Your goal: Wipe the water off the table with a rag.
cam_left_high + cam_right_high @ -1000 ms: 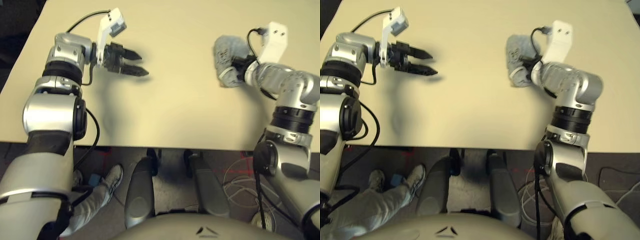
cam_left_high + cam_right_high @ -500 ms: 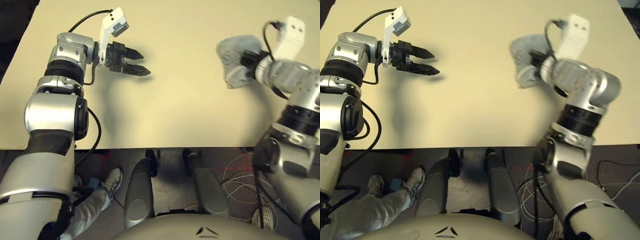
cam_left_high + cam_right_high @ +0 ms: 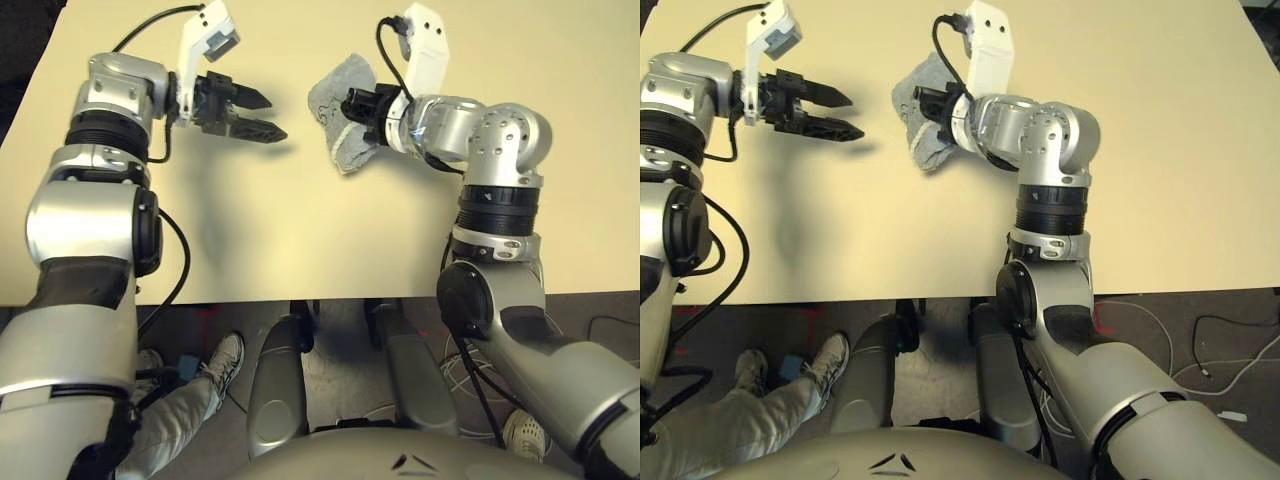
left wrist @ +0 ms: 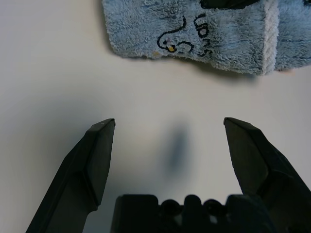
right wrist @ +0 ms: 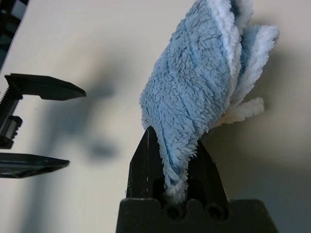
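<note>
The rag, a folded grey-blue terry cloth with a pale hem and a dark printed drawing, hangs just above the middle of the pale beige table. My right gripper is shut on one edge of it, with the cloth pinched between the fingers. My left gripper hovers a short way to the rag's left, open and empty, and points at it. Its fingers stand wide apart over bare tabletop. That left gripper appears to the left of the rag in the right wrist view. The water is not discernible.
The table's front edge runs across below both arms. Beneath it a person's leg and shoe show at the left, and cables lie on the floor at the right. Bare tabletop stretches to the right of the right arm.
My right arm has swung the rag leftward from the table's right side to its middle, close to the left gripper. The left gripper has stayed open in about the same place.
</note>
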{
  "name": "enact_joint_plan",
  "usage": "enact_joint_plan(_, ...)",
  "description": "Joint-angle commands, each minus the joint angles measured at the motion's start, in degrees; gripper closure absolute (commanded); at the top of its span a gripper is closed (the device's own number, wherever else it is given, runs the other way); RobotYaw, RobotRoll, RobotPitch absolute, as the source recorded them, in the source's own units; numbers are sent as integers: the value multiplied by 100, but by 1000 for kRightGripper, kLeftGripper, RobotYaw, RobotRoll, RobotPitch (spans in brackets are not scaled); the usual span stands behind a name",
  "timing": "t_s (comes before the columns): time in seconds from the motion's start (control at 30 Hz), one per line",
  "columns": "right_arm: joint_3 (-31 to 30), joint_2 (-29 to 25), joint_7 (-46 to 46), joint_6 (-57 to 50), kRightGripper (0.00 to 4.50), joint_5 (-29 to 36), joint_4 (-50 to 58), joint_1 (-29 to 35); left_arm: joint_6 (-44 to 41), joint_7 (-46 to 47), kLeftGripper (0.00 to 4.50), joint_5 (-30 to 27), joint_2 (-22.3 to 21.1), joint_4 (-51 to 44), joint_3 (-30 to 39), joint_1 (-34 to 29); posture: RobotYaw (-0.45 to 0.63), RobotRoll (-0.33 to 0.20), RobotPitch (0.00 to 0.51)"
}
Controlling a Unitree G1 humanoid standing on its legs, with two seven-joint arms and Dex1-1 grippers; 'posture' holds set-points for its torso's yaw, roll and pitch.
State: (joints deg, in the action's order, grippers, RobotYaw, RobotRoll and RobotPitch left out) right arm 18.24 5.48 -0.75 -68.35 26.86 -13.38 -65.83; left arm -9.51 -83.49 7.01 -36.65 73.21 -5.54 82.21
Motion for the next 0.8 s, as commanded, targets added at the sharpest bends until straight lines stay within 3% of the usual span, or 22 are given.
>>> enact_joint_plan(0.03, -144, 182, 112, 269, 4414, 41, -379, -130, -20, 0, 0, 85, -58, 99, -23, -31, -70, 0, 333)
enact_joint_plan(0.3, -181, 247, 211, 376, 4414, 103, -693, -178, 25, 64, 0, 36, 17, 91, 15, -122, -73, 0, 332)
enact_joint_plan(0.5, -168, -375, -22, 546, 4414, -267, -657, 257, 44, 84, 0, 1, 107, 82, 49, -107, -76, 0, 335)
enact_joint_plan(0.8, 766, -1263, -572, -31, 4414, -146, 307, 698, 69, 148, 0, -11, 173, 89, 105, -108, -87, 0, 346)
